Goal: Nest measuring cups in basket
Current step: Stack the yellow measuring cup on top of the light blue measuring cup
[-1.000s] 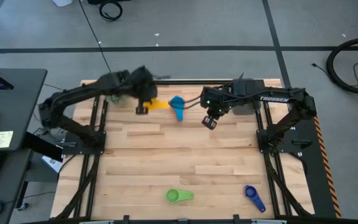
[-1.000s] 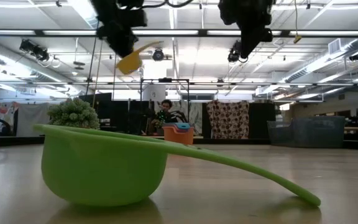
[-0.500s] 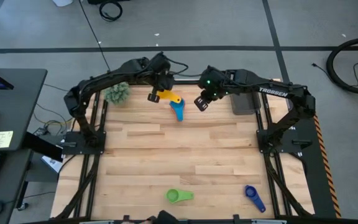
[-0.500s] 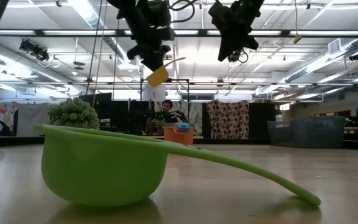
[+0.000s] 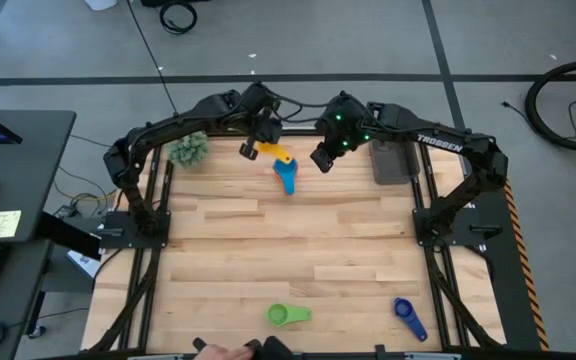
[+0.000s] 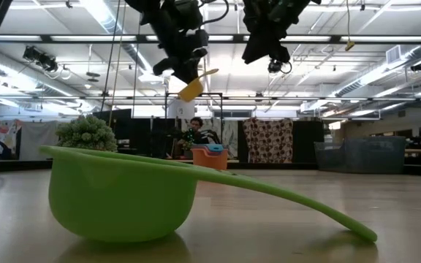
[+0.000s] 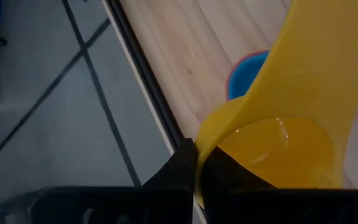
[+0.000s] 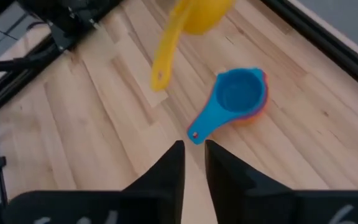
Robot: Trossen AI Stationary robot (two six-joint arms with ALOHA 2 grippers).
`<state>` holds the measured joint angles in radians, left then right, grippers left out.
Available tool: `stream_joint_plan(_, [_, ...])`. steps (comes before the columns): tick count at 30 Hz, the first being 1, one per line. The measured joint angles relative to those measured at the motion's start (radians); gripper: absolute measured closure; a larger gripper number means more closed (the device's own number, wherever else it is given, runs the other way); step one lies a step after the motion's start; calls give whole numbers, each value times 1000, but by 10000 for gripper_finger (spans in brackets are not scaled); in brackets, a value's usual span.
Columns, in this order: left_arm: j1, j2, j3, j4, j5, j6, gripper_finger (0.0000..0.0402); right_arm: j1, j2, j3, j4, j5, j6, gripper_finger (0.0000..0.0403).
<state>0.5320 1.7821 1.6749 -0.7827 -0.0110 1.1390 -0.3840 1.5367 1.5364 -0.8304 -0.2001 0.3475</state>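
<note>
Overhead, the left gripper [image 5: 251, 151] is clenching the yellow measuring cup [image 5: 276, 154] and hanging it in the air at the far edge of the bench [image 5: 288, 250]. The nested stack, an orange cup with a light blue cup [image 5: 286, 176] on top, is sitting just below and slightly toward the near side of that gripper. In the right wrist view the yellow cup's [image 8: 197, 14] bowl is hovering beyond the stack [image 8: 236, 94], with its handle slanting off to one side; the light blue handle is pointing away from the bowl at an angle.

The right gripper [image 5: 321, 160] is hanging just on the other side of the stack, carrying nothing, its fingers a narrow gap apart. I judge the left arm the one to hand the yellow cup to the right gripper, so the cup needs to come between the right gripper's fingers.

Wooden planks are lying bare around the stack. A green measuring cup [image 5: 287, 315] and a dark blue measuring cup [image 5: 408, 317] are waiting well apart at the near edge. The grey basket [image 5: 393, 162] is sitting beyond the right gripper, and a fuzzy green plant ball [image 5: 187, 149] behind the left arm.
</note>
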Motion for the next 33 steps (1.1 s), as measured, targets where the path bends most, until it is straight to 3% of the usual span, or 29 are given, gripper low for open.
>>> stream_joint_plan(11, [-4,0,0,49,0,25,391,0,0,0,124,-7,1,268])
stream_joint_plan(25, [-75,53,-1,179,-20,73,391,-2,0,-1,136,-54,36,264])
stream_joint_plan(33, [-98,53,-1,282,-44,92,391,-3,0,-72,149,-101,71,264])
